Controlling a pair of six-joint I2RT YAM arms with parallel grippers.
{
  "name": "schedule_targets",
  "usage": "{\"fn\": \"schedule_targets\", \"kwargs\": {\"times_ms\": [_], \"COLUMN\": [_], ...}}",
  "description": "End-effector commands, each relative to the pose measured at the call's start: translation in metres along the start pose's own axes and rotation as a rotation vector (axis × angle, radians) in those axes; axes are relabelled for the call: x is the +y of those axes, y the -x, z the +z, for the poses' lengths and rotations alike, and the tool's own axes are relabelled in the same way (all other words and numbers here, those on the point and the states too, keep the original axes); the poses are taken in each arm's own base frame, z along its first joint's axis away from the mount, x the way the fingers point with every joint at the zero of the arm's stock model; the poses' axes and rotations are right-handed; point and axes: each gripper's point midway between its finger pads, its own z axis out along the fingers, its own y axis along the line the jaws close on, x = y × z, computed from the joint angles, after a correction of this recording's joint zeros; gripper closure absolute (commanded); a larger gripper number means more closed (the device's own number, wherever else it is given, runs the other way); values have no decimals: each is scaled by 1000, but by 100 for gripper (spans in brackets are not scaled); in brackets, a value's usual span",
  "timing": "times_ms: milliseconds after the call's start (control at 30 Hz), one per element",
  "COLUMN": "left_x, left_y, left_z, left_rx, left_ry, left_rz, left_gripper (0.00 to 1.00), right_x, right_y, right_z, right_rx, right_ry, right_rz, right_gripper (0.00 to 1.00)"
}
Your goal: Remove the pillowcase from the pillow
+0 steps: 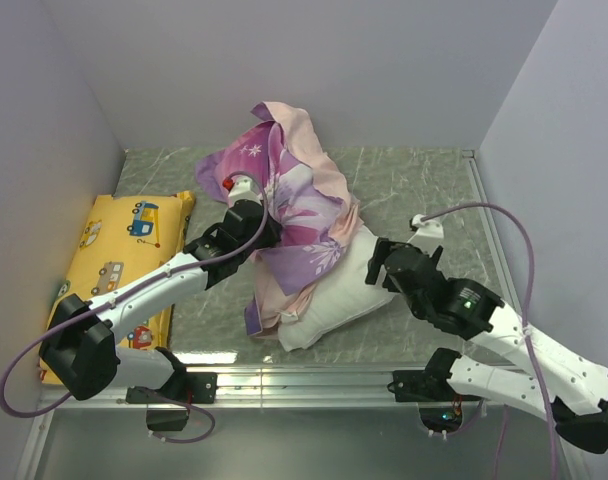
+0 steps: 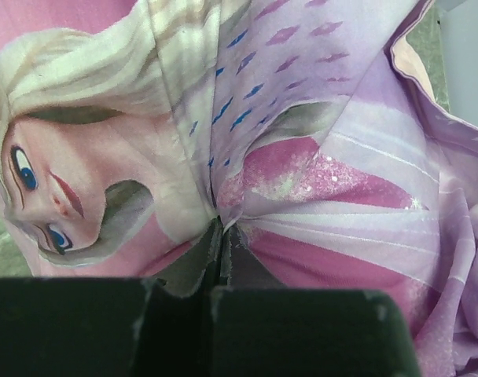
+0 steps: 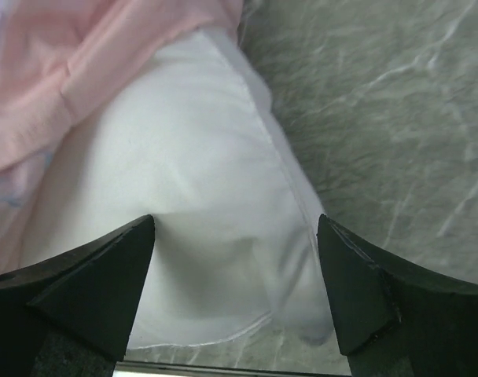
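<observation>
Roughly halfway: pillowcase (image 1: 294,200) partly off

The pillowcase is pinched in the closed left gripper (image 2: 219,236), bunched over the far end of the pillow (image 1: 334,295) on the surface (image 1: 414,190); the bared near end is straddled by the wide-open, empty right gripper (image 3: 235,224).

No legible text, label, brand or number was noted. Thin purple-pink printed fabric pillowcase (image 1: 294,215) bore pictures only; yellow vehicle-print pillow (image 1: 114,250), nine o'clock, likewise.

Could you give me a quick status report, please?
Left gripper shut on pillowcase. Right gripper open at bare pillow end. Yellow pillow lies apart, far left.
</observation>
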Motion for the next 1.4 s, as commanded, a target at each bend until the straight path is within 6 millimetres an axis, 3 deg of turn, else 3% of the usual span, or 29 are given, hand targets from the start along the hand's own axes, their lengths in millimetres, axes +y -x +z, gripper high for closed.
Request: {"fn": "schedule_targets", "kwargs": {"times_ms": [0,33,67,167,333,467,533,600,633,667,700,733,767,800,833,867,1067,1133,1233,1300,1333,1367], "left_x": [2,2,1,-3,-4,-9,-9,-7,-6,-3,-1,2,20,22,30,48,122,127,131,117,117,102], "left_y": [-8,-9,-6,-3,0,3,4,13,18,34,43,53,76,83,94,116,186,198,192,184,167,156], "left_z": [-2,-2,-2,-3,-3,-2,-3,-4,-5,-5,-6,-6,-3,-2,-2,-2,-14,-18,-17,-16,-12,-11], "left_rx": [31,33,29,24,22,23,27,8,-1,-29,-34,-42,-78,-66,-82,-121,-235,-254,-238,-224,-195,-187], "left_ry": [1,1,-1,-7,-4,-14,-12,12,20,33,30,22,45,17,25,61,182,181,196,131,128,114], "left_rz": [-3,-1,-3,-4,6,6,13,26,46,38,34,25,-12,-31,-46,-65,-192,-202,-203,-202,-200,-173], "left_gripper": [100,99,99,100,99,100,99,99,100,99,99,100,99,100,99,99,100,99,99,100,99,99], "right_x": [-18,-9,12,41,76,91,86,78,69,66,61,51,46,40,31,25,-24,-32,-43,-44,-34,-32], "right_y": [41,40,39,21,-39,-72,-79,-87,-88,-86,-84,-82,-68,-61,-56,-36,15,21,23,19,19,14], "right_z": [-22,-23,-28,-26,-17,2,14,25,30,30,30,28,24,20,15,6,-26,-28,-23,-12,-7,2], "right_rx": [-107,-95,-74,-12,104,152,150,159,160,162,159,160,133,122,123,75,-26,-38,-53,-33,-27,2], "right_ry": [-71,-19,95,213,293,265,211,140,104,94,82,54,53,46,31,33,-8,-6,-65,-78,-38,-49], "right_rz": [1,-9,9,-23,-104,-163,-179,-203,-208,-206,-200,-203,-167,-153,-155,-109,26,40,44,16,25,-6], "right_gripper": [10,10,10,10,10,8,4,7,14,27,72,86,94,100,100,100,100,100,100,98,94,84]}}
